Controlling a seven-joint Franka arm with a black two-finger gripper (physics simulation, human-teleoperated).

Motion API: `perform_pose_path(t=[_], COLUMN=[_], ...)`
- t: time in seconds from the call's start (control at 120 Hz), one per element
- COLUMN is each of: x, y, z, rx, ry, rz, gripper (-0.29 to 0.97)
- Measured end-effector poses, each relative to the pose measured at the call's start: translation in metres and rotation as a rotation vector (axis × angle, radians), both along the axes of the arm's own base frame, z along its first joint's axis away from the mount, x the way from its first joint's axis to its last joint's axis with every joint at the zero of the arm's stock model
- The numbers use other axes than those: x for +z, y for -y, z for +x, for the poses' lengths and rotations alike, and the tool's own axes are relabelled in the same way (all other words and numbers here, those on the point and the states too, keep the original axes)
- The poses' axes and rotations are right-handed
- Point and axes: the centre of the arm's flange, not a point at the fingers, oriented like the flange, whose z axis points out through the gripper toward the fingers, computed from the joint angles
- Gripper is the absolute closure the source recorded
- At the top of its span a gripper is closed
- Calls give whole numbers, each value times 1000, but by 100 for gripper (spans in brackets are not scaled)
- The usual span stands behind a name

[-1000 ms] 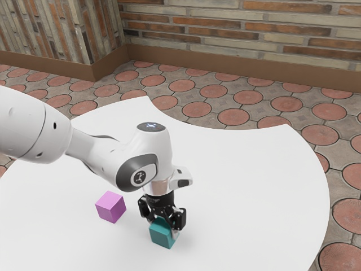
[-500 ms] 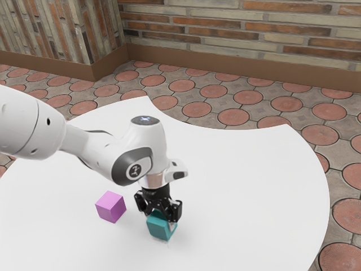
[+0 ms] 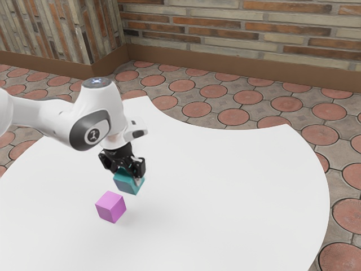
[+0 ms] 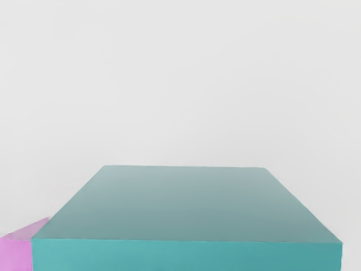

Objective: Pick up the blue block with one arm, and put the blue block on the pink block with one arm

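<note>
My gripper [image 3: 128, 175] is shut on a teal-blue block [image 3: 128, 184] and holds it in the air above the white table [image 3: 237, 192]. The pink block [image 3: 110, 206] rests on the table just below the held block, slightly toward the exterior view's left. In the wrist view the blue block [image 4: 186, 217] looms large right under my hand, and a corner of the pink block [image 4: 16, 251] peeks out beside it.
The round white table's edge curves along the exterior view's right and far side, with a tiled floor [image 3: 254, 101] and brick walls [image 3: 237, 22] beyond. Bare tabletop spreads to the exterior view's right of the blocks.
My gripper has lifted the blue block off the table and carried it up and toward the exterior view's left, to just above the pink block. The pink block has stayed put.
</note>
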Motion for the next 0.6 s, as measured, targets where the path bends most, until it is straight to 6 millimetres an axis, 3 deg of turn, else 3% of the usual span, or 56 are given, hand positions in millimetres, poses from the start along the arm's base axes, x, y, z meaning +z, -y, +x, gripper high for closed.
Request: perform_pose_path(t=[0.2,0.375,0.6], x=[-5,-6,-8], y=[-56,-52,-62], z=[-11,-18,-34], rx=[37,-29,-68], ry=[-32,-67,-123], rz=[10,13,11], gripper=[31,31,31])
